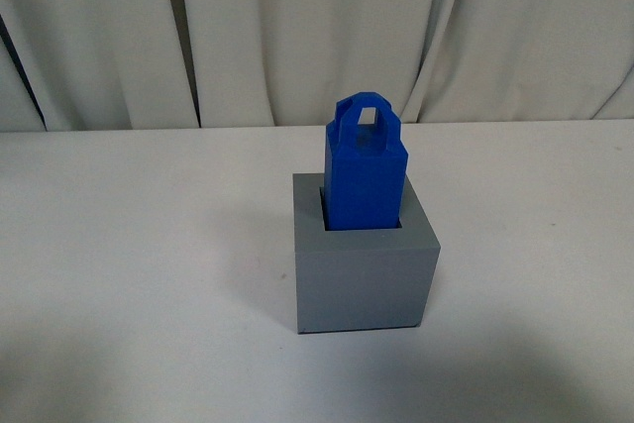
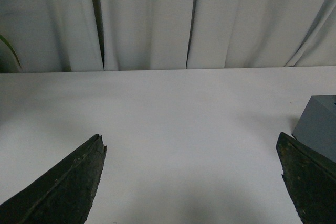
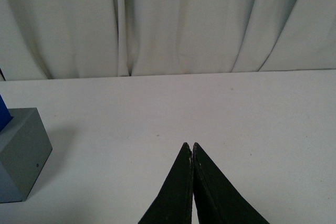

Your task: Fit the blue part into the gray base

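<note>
Since the blue part (image 1: 365,173) already stands in the gray base (image 1: 365,264) mid-table, you're essentially done; left gripper (image 2: 191,182) spread wide, right gripper (image 3: 192,150) pressed together, both empty.

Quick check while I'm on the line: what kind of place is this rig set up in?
Probably a lab test bench, not a home or factory: a bare white table, a plain white curtain backdrop, and only the blue part seated in the gray base.

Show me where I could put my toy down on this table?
Either side of the gray base the white table is bare, and in front of it too. Only the middle is taken, where the blue part stands in the base.
</note>
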`<action>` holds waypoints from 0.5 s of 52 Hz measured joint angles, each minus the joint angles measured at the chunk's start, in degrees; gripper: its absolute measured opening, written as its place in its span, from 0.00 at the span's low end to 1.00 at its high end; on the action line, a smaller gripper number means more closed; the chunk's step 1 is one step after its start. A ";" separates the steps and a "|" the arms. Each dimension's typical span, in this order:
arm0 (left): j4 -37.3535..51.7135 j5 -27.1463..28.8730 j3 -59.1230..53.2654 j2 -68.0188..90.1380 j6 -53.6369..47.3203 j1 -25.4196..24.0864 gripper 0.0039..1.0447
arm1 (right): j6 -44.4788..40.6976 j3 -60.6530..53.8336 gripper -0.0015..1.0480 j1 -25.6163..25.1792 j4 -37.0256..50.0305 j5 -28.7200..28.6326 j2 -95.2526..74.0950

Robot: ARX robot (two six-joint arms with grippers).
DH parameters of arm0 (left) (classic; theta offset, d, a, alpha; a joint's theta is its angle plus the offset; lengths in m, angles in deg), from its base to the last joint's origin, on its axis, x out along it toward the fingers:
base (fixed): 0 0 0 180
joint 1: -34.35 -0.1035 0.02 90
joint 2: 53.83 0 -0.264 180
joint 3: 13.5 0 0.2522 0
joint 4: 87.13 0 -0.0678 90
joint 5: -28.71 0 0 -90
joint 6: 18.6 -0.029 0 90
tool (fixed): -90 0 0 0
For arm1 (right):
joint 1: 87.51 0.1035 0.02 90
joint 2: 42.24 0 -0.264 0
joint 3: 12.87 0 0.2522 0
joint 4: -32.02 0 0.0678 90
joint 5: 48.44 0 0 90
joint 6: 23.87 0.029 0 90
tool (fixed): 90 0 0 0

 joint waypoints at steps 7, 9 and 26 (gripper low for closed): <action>0.00 0.00 0.00 0.00 0.00 0.00 0.94 | 0.00 0.00 0.02 0.00 -3.04 0.00 3.50; 0.00 0.00 0.00 0.00 0.00 0.00 0.94 | 0.00 0.00 0.02 0.00 -3.76 0.00 4.22; 0.00 0.00 0.00 0.00 0.00 0.00 0.94 | 0.00 0.00 0.02 0.00 -10.12 0.00 10.62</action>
